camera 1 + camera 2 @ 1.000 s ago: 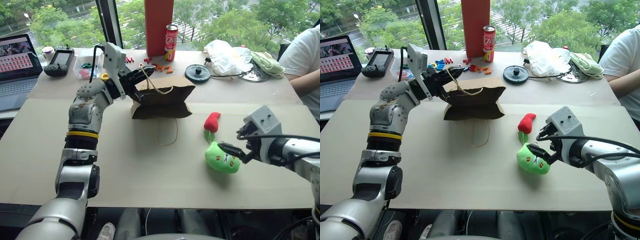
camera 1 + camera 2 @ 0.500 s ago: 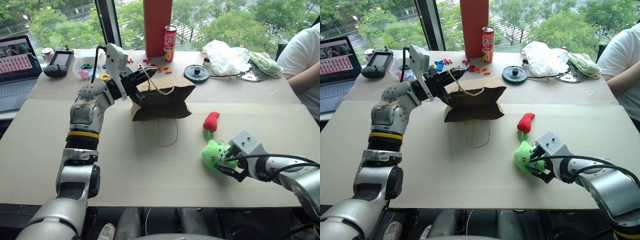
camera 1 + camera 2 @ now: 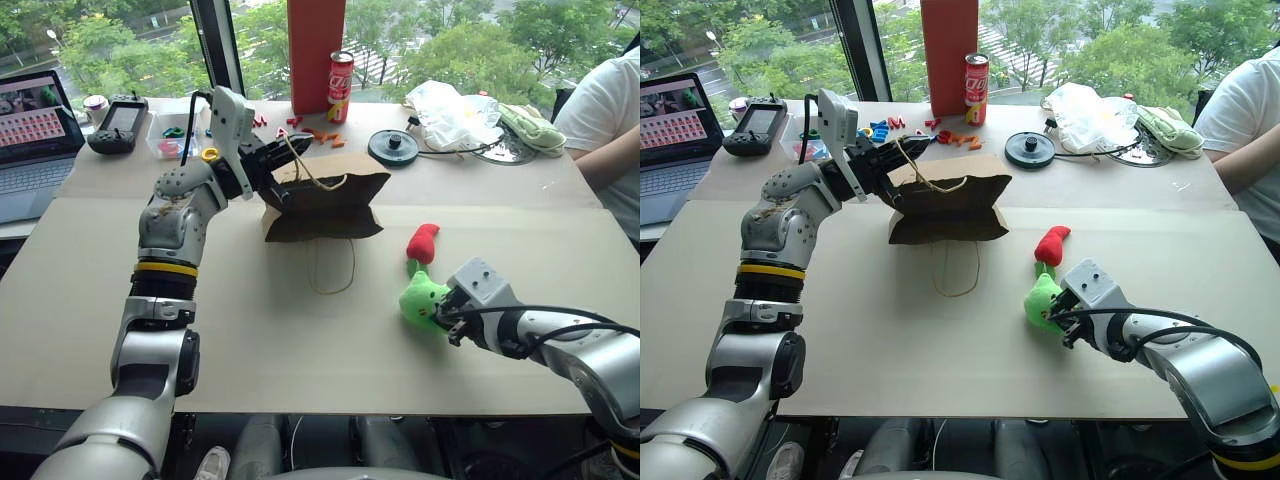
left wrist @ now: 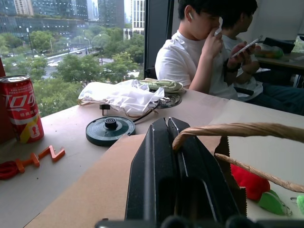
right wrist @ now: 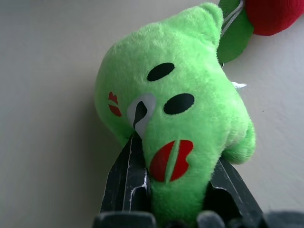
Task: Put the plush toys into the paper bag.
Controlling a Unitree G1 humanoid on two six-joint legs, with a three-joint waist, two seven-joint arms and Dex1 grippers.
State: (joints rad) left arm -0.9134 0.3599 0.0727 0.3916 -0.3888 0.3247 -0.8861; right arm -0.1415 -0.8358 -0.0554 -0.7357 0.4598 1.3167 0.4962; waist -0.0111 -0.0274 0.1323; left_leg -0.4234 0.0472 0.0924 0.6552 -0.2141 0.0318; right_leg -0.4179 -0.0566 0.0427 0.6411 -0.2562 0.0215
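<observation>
Right gripper (image 5: 173,190) is clamped on the lime-green plush toy (image 3: 421,300), its two black fingers (image 5: 124,183) pressing into the toy's lower half on either side of the printed face. That toy sits on the worktop (image 3: 250,340) toward its right side, nearer the front edge than the back, and the red chili plush toy (image 3: 423,243) lies just behind it, its green stem close against the green toy. Left gripper (image 4: 167,137) is closed tight on a tan cord handle (image 4: 228,129) of the brown paper bag (image 3: 325,205), holding the bag's mouth up. Standing near the middle of the worktop toward its back edge, the bag has a second cord loop (image 3: 333,268) trailing on the surface in front of it
</observation>
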